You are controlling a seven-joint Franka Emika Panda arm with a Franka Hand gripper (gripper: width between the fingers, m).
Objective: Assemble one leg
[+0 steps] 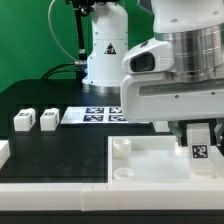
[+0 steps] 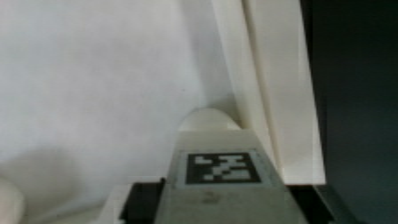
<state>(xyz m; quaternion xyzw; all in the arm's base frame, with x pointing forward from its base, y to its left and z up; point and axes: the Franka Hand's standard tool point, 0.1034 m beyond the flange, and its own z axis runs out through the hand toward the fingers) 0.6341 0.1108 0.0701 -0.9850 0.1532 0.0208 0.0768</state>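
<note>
My gripper (image 1: pixel 199 140) is shut on a white leg (image 1: pixel 199 146) with a black-and-white tag, holding it upright over the right part of the large white tabletop (image 1: pixel 150 165). In the wrist view the leg (image 2: pixel 221 160) stands between my dark fingers (image 2: pixel 148 200), its far end close to the tabletop's raised rim (image 2: pixel 267 100) and a corner there. Whether the leg's lower end touches the tabletop cannot be told. Two more legs (image 1: pixel 24 121) (image 1: pixel 47 119) lie on the black table at the exterior view's left.
The marker board (image 1: pixel 100 115) lies flat behind the tabletop. A round socket (image 1: pixel 122 146) shows at the tabletop's back left corner. A white part (image 1: pixel 4 152) sticks in at the exterior view's left edge. The arm's base (image 1: pixel 105 50) stands at the back before a green backdrop.
</note>
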